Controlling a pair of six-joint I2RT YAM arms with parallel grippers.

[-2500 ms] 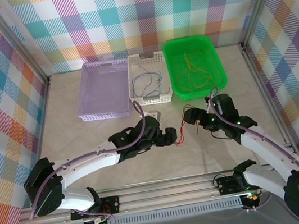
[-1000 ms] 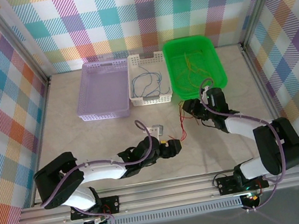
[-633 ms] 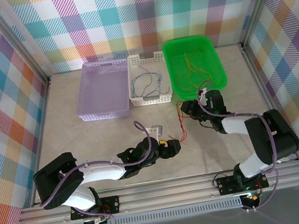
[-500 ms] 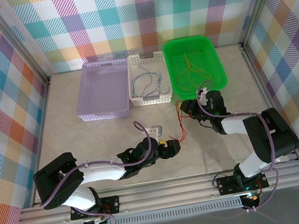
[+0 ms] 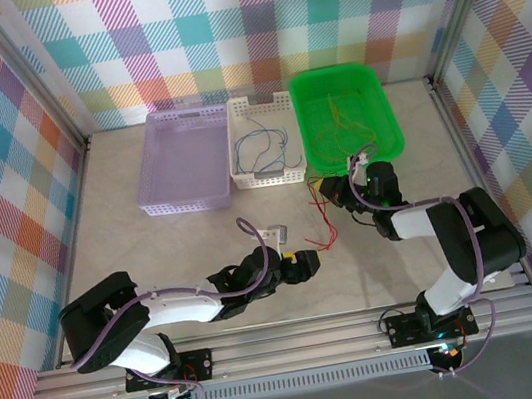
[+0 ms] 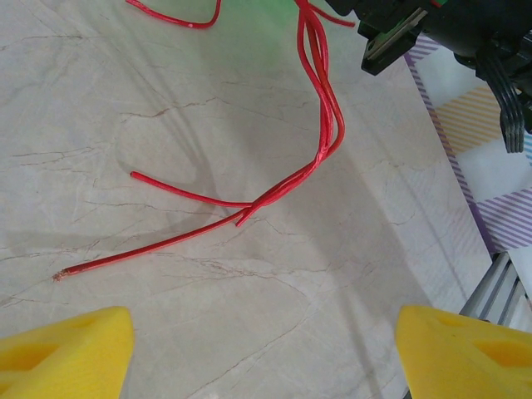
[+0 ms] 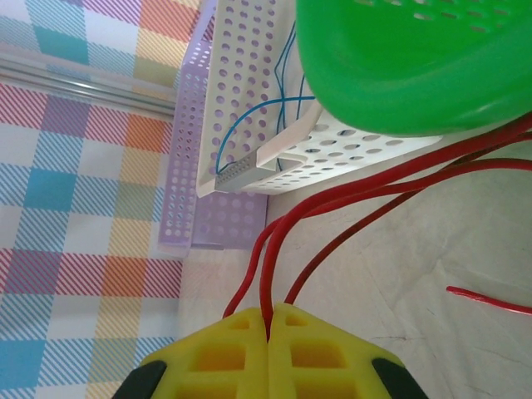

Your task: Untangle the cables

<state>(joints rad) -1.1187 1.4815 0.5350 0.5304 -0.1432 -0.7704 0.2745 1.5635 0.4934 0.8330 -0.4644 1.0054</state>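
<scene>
A bundle of thin red cables (image 5: 323, 227) trails over the marble table between the two grippers. My right gripper (image 5: 332, 193) sits just in front of the green basket, shut on one red cable (image 7: 268, 283) with two more strands running beside the fingers (image 7: 328, 349). My left gripper (image 5: 303, 258) hovers low over the table, open, its yellow fingertips (image 6: 71, 349) wide apart and nothing between them. The loose red cable ends (image 6: 191, 233) lie on the table ahead of it. Blue-grey cables (image 5: 262, 143) rest in the white basket, and yellow and orange cables (image 5: 340, 122) in the green basket.
Three baskets stand in a row at the back: purple (image 5: 171, 206), white (image 5: 242, 175), green (image 5: 389, 134). A small white and grey piece (image 5: 273, 232) is fixed to the left arm. Metal frame rails and checked walls close in the sides.
My right gripper has moved away from me, toward the green basket's front corner. The left gripper drew back earlier and now hardly moves.
</scene>
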